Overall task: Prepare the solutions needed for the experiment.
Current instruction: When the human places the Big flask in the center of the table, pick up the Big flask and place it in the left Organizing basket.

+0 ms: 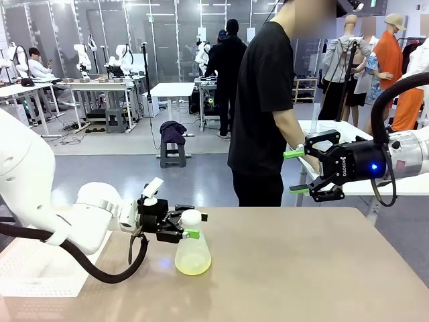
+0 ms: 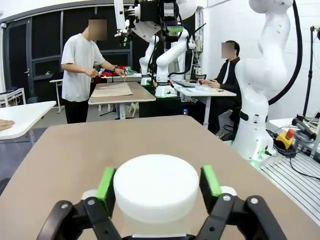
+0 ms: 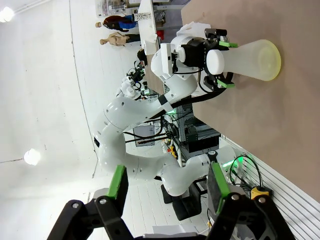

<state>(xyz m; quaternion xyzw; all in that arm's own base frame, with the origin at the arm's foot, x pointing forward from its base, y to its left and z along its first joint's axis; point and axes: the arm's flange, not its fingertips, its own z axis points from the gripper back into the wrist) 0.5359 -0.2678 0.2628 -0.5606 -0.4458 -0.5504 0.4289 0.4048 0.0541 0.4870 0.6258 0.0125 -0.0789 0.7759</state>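
Front view: L hand (image 1: 189, 225) fingers astride flask (image 1: 193, 253) cap, apart, not clamped. R hand (image 1: 310, 172) apart, empty, raised well off. Risk: off-centre squeeze tips flask, spills solutions (image 1: 193, 265) on counter (image 1: 301, 268).

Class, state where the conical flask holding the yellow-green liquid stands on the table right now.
In the front view the conical flask stands on the table's left half, about midway between the robot's edge and the far edge, its white cap between the left gripper's fingers.

You see even, bright overhead light; the counter (image 1: 301, 268) carries only soft shadows. Two ceiling lamps (image 3: 32, 156) glare in your right wrist view, and both wrist views bend at their edges.
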